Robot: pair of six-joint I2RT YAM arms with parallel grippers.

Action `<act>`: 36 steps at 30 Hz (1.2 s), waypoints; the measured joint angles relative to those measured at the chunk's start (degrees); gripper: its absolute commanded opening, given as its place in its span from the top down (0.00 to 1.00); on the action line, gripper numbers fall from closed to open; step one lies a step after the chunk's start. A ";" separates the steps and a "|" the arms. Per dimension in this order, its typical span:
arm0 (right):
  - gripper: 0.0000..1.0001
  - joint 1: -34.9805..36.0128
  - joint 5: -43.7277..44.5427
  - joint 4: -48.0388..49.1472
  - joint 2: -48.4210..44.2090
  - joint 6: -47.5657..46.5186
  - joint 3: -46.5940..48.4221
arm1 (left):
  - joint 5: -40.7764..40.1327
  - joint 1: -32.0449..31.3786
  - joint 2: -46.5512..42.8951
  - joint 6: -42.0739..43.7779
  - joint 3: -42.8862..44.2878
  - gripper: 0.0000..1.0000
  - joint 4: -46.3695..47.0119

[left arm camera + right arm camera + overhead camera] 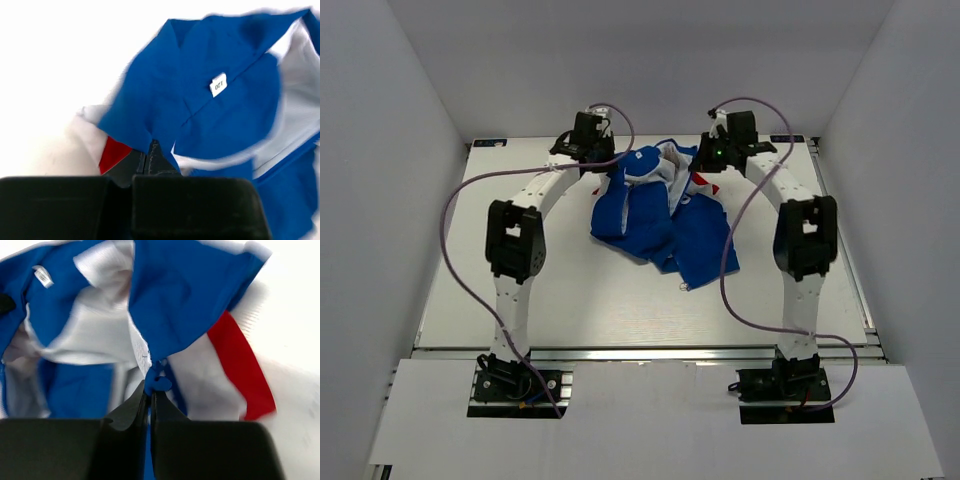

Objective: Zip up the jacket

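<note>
1. The jacket (pixel 655 215) lies crumpled on the far middle of the desk (pixel 580 300), between the two arms, with its front thrown open.
2. The white lining (pixel 95 335) and the inner size label (pixel 218 84) face up, so the two front edges are apart and nothing looks zipped.
3. The left pincer (pixel 149 159) has its fingers together, with a fold of blue cloth running into the tips beside a red panel. It looks clamped on the jacket's edge.
4. The right pincer (pixel 150 399) is likewise closed, with a small tuck of blue cloth at its tips, close to the red panel (pixel 242 370). It too seems to be gripping the jacket.
5. Neither wrist view shows the zipper slider or its teeth plainly, so I cannot tell where they sit.
6. I judge the task to be at its start: both arms have hold of the cloth, but it is not yet spread flat. Lining up the front edges, finding the slider and pulling it closed are all left to do.
</note>
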 measured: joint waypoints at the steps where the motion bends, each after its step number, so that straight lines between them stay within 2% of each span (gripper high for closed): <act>1: 1.00 0.00 0.70 0.15 -3.61 -0.22 -2.40 | 0.15 0.00 -2.93 0.31 -2.10 1.00 0.44; 5: 1.00 0.02 5.29 2.67 -23.54 -1.75 -11.61 | 1.66 -0.04 -19.02 1.70 -13.25 1.00 4.02; 10: 1.00 0.11 9.27 6.69 -49.46 -4.02 -16.59 | 5.42 -1.03 -48.35 2.78 -26.80 1.00 14.05; 14: 1.00 0.55 9.11 9.40 -65.72 -5.01 -17.31 | 11.93 -2.34 -69.22 1.92 -32.57 1.00 25.05; 17: 1.00 1.33 6.36 10.05 -74.10 -5.14 -16.50 | 17.49 -2.78 -78.77 0.02 -32.44 1.00 30.45; 21: 1.00 1.81 1.68 9.90 -78.23 -5.31 -11.45 | 23.76 -3.08 -80.98 -2.86 -27.45 1.00 31.54; 26: 1.00 1.42 0.94 7.85 -76.46 -5.44 -5.70 | 24.26 -3.04 -77.11 -5.46 -24.22 1.00 29.77; 31: 1.00 1.11 3.93 7.98 -71.91 -5.33 -6.19 | 18.53 -2.93 -73.13 -6.78 -25.49 1.00 29.00; 36: 1.00 0.92 8.11 11.45 -65.72 -5.33 -16.81 | 6.84 -2.71 -65.46 -7.15 -29.77 1.00 29.53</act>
